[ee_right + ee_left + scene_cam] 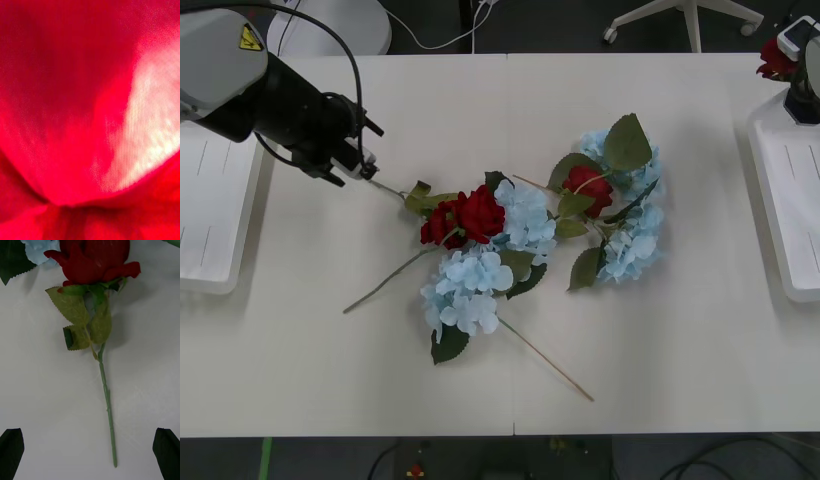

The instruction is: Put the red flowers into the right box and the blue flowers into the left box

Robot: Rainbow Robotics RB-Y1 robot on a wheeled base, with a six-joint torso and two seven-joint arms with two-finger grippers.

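Red flowers and blue flowers lie tangled mid-table. One red rose points its thin stem toward my left gripper, which is open. Its black fingertips stand either side of the stem's end, above the table. A second rose lies among blue clusters; more blue heads sit beside the first rose. My right gripper hangs over the far end of the right box with a red bloom against it. The left box lies at the left edge.
The white table has open room in front of and beside the flower pile. A long bare stem reaches toward the front edge. Chair bases and cables lie on the floor behind the table.
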